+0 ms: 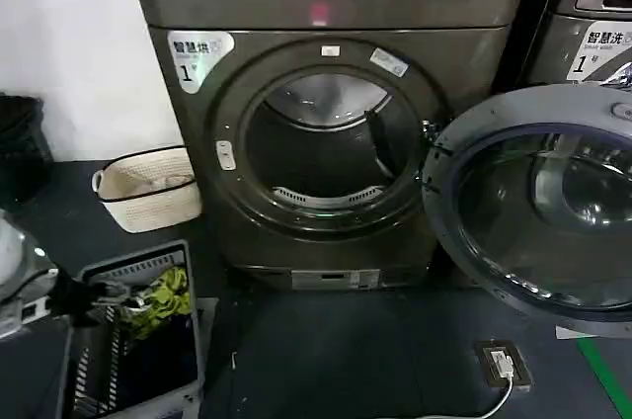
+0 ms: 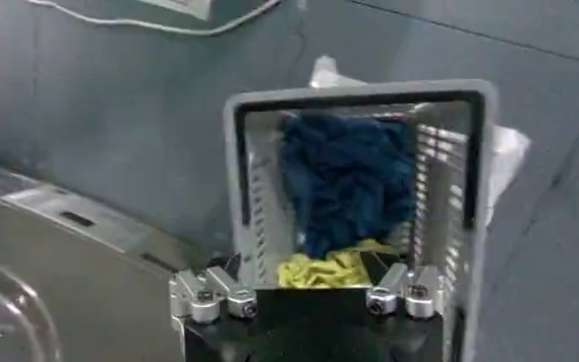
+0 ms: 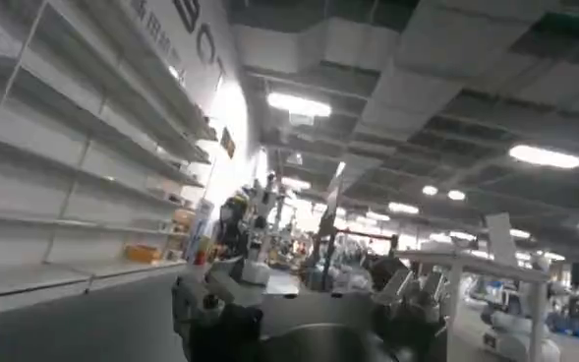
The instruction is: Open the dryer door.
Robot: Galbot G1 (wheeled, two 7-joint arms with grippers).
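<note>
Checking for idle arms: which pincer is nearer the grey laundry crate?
Left. The left pincer hovers over the crate; the right pincer points toward shelving elsewhere.

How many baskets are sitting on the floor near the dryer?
2: a cream basket against the wall to the dryer's left, and a grey laundry basket holding clothes, nearer the robot. Others may be out of sight.

Dim overall. Ceiling light panels (image 3: pixel 299 103) glare overhead; the dryer door (image 1: pixel 538 207) glass reflects; wrist views are motion-blurred.
</note>
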